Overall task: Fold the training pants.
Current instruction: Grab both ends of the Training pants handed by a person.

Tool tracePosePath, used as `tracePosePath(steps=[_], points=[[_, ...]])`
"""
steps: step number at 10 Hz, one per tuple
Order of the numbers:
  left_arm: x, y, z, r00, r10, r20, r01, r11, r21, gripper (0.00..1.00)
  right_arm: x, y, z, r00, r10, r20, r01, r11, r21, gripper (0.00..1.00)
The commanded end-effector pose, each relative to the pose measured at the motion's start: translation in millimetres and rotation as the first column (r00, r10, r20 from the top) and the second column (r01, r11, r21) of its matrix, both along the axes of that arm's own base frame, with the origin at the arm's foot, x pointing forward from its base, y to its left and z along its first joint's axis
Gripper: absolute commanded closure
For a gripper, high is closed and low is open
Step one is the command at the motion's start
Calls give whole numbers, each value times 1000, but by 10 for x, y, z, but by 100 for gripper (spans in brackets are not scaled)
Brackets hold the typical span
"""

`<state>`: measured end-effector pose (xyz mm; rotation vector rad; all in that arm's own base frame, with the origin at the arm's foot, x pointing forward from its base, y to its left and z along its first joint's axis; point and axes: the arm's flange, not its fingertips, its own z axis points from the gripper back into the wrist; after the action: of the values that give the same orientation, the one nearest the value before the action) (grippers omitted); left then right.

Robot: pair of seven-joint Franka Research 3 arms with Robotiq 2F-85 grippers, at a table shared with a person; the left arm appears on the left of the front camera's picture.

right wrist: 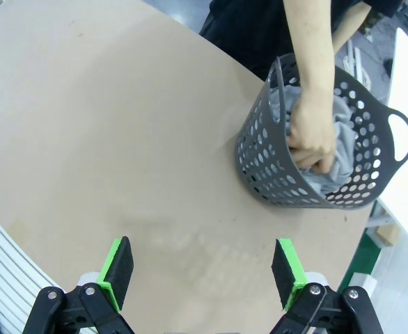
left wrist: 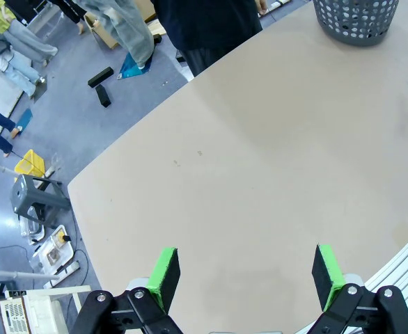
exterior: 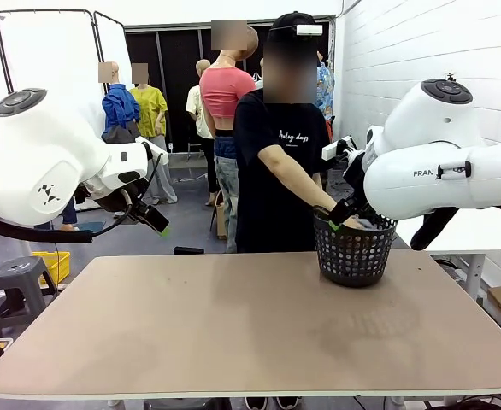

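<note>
While the person's hand (right wrist: 312, 139) clutches the light grey training pants (right wrist: 344, 132) bunched inside the dark mesh basket (right wrist: 260, 163) on the far right, both my arms hang above the table (exterior: 191, 325). My right gripper (right wrist: 202, 268) gapes wide and empty near the basket; my left gripper (left wrist: 246, 268), also spread with nothing between its pads (left wrist: 163, 275), hovers well apart from it.

The basket (right wrist: 260, 163) stands on the table (right wrist: 85, 125), ahead of the right gripper (right wrist: 202, 268) and off toward its right finger. The training pants (right wrist: 344, 129) lie bunched inside the basket, with the person's hand (right wrist: 312, 136) on top of them. Far ahead of the left gripper (left wrist: 244, 273), the basket sits near the table's far edge, with the person (left wrist: 211, 24) behind that edge.
</note>
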<state>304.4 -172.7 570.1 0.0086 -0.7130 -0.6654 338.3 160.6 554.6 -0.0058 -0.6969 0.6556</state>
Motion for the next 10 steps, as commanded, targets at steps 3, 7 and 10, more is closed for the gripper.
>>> tracePosePath(steps=[3, 7, 10], points=[[21, 2, -8, 1000, -11, 13, 11, 1000, 5, 0, 30, 13, -20, 1000, 0, 6, 0, 1000, 6, 0], [21, 2, -8, 1000, -11, 13, 11, 1000, 5, 0, 30, 13, -20, 1000, 0, 6, 0, 1000, 6, 0], [21, 2, -8, 1000, -11, 13, 11, 1000, 5, 0, 30, 13, -20, 1000, 0, 6, 0, 1000, 6, 0]])
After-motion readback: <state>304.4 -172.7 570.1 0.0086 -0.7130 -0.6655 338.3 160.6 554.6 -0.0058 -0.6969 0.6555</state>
